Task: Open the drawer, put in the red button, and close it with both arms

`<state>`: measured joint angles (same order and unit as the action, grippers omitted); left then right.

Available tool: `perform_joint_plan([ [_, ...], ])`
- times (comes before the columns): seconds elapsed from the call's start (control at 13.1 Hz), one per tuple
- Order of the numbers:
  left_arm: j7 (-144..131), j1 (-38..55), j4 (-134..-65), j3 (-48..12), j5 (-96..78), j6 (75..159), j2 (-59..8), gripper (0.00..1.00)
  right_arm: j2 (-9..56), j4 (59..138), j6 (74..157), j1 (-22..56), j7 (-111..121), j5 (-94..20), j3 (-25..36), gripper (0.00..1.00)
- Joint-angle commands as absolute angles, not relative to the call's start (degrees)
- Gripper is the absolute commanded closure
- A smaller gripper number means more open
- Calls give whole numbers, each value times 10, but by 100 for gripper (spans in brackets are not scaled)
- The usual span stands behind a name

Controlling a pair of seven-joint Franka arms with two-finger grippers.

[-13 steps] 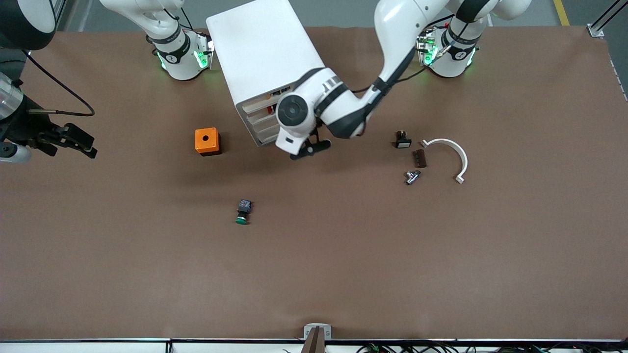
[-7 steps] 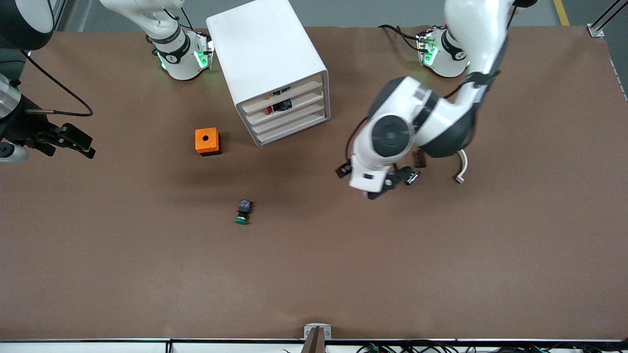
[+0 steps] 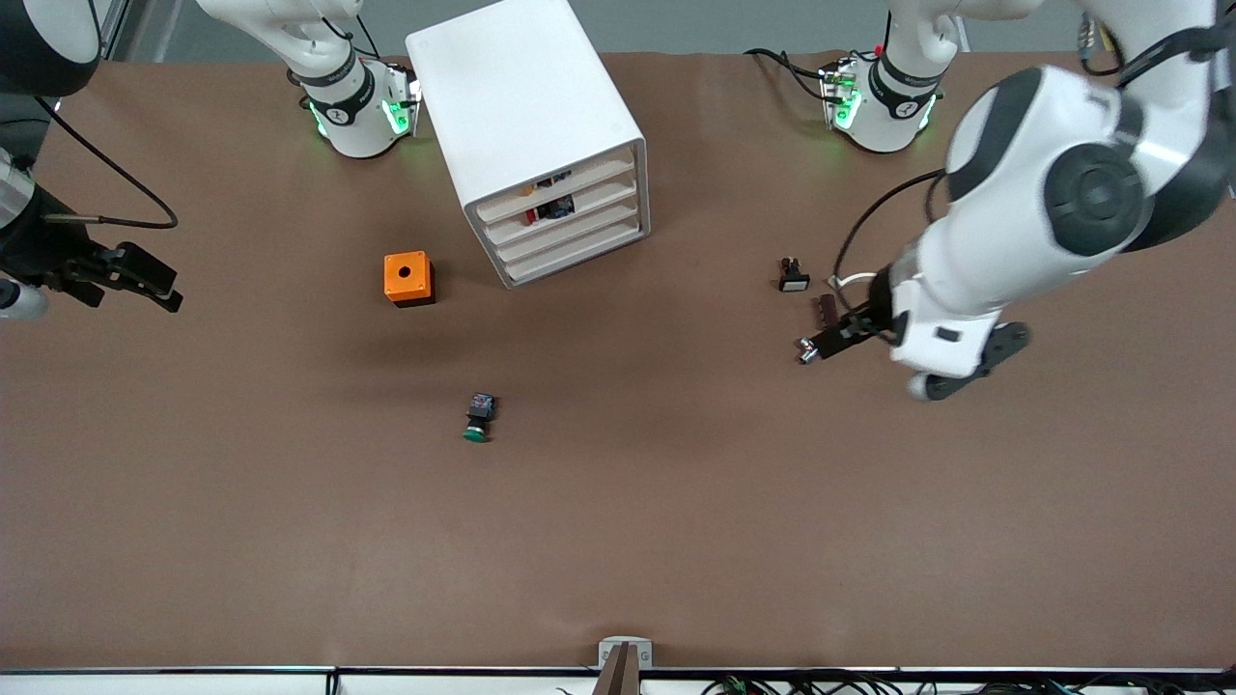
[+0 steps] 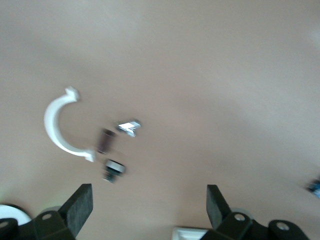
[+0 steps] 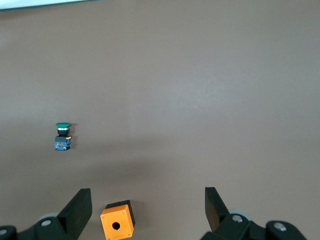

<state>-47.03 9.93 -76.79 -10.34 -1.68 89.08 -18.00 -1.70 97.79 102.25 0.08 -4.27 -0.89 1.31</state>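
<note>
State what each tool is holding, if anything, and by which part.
Nothing is held. The left tool is open over the table; the right tool is open too, empty.

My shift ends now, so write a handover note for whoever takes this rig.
The left hand is open and empty, over the table toward the left arm's end.
The right hand is open and empty, waiting over the right arm's end.
The red button lies in the drawer, which looks pushed in level with the others.
Left to do: confirm the drawer is fully shut.

Robot lab: two bench-mounted arms [image 3: 1053,193]
</note>
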Motion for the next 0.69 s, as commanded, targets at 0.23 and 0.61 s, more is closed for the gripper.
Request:
perform_joint_plan([
  [0.23, -282, 55, -786, -107, 77, 850, -105, 0, -22, 926, 976, -19, -36, -6, 2, 0],
  [0.61, -131, 0, -786, -108, 76, 820, -59, 0, -22, 923, 962, -18, -34, 0, 2, 34],
])
